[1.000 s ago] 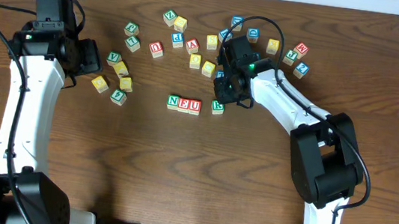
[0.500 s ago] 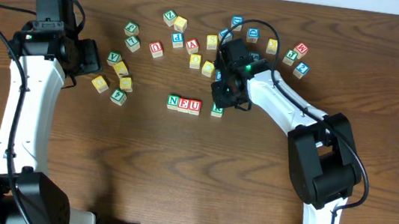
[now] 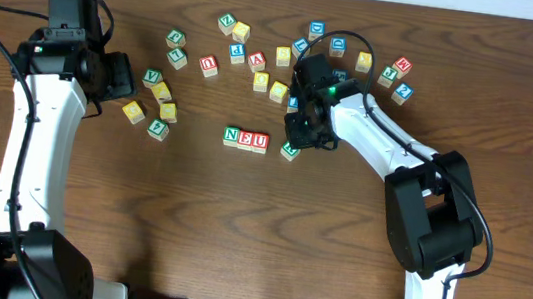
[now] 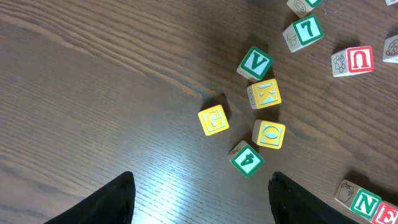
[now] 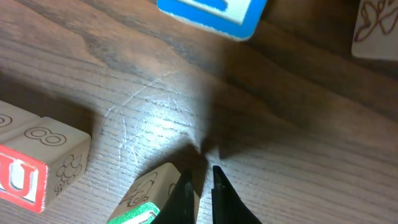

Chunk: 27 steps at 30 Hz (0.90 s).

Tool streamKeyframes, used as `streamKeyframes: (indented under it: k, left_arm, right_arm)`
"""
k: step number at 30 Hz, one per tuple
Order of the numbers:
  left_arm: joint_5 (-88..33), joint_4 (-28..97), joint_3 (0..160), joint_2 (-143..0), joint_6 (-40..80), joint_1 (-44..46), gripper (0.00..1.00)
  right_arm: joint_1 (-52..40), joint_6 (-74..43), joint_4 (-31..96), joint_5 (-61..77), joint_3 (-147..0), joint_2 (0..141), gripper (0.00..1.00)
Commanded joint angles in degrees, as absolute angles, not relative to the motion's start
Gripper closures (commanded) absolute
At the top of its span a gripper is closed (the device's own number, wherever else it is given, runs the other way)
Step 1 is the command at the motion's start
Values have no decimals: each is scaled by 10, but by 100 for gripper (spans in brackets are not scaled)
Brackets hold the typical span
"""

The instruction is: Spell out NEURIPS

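**N-E-U is down, green cube sitting crooked next to it**

The row of small wooden letter cubes reading N, E, U (image 3: 245, 139) is mid-frame in the overhead shot. Its long axis runs left to right, and the letters read upright from the bottom edge. Just right of it, across a small gap, a green-faced wooden cube (image 3: 289, 151) sits twisted out of line, and I can't read its letter. The right gripper (image 5: 199, 179) is pinched closed with nothing in it, tips down right beside that cube. The wrist view crops the cube at the bottom edge and crops a blue-faced cube (image 5: 211, 11) at the top. The left gripper (image 4: 200, 186) is part open, high over a cluster of letter cubes.
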State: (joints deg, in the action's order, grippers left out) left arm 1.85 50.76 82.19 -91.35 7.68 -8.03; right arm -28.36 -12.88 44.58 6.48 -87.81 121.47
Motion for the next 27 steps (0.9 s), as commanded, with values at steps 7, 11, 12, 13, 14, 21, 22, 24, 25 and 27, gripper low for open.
streamKeyframes:
  k: [7,11,12,13,14,21,22,24,25,27]
  left_arm:
    - [20,509,814,-916,82,-81,32]
    - [20,509,814,-916,82,-81,32]
    - [20,509,814,-916,82,-81,32]
    - [20,509,814,-916,82,-81,32]
    - [20,509,814,-916,82,-81,32]
    - [20,509,814,-916,82,-81,32]
    - [20,509,814,-916,82,-81,32]
    - [20,509,814,-916,82,-81,32]
    - [20,509,814,-916,82,-81,32]
    - [20,509,814,-916,82,-81,32]
  right_arm:
    - [-283,-154,445,66,-884,1220,93]
    - [-281,-126,442,88,-886,1219,92]
    - [-281,-110,441,101,-886,1219,92]
    - [-281,-98,439,109,-886,1219,91]
    - [-281,-89,438,114,-886,1219,91]
    - [-292,-13,422,147,-886,1220,90]
    - [-293,-9,422,148,-886,1220,90]
    - [-295,16,423,161,-886,1220,90]
    - [-295,28,423,169,-886,1220,90]
    - [-296,45,422,171,-886,1220,89]
